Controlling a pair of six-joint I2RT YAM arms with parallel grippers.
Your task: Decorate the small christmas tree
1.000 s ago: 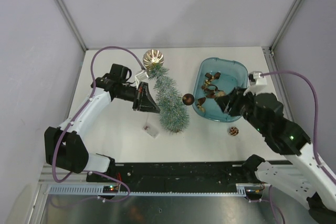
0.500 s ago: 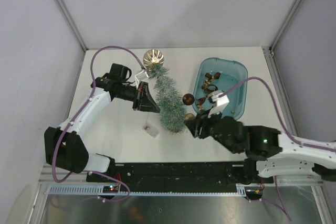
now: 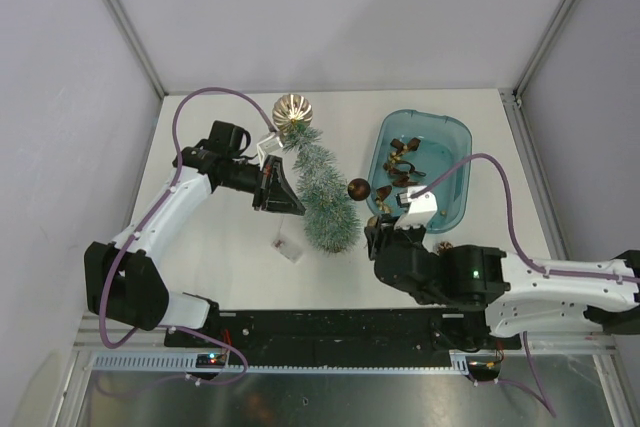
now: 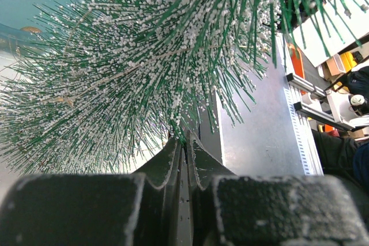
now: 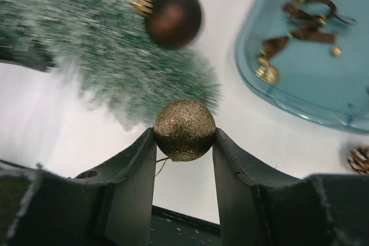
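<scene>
Your right gripper (image 5: 184, 137) holds a gold glitter ball (image 5: 184, 124) snug between its two jaws. Your left gripper (image 4: 184, 145) has its jaws pinched almost together on a few thin green bristles of the tree (image 3: 322, 195).

From above, the tree is in the middle of the table. It runs from its thin tip near the top of the frame down to its wide end lower down, leaning a bit to the right. The left gripper is on its left side. The right gripper is just beside the wide end, on the lower right.

In the right wrist view, the tree is up and to the left of the ball. A brown ball (image 3: 358, 188) sits beside the tree, and the blue tray (image 3: 455, 195) is to its right.

So the right arm is the near one. I think it must go up and left to reach the branches.
</scene>
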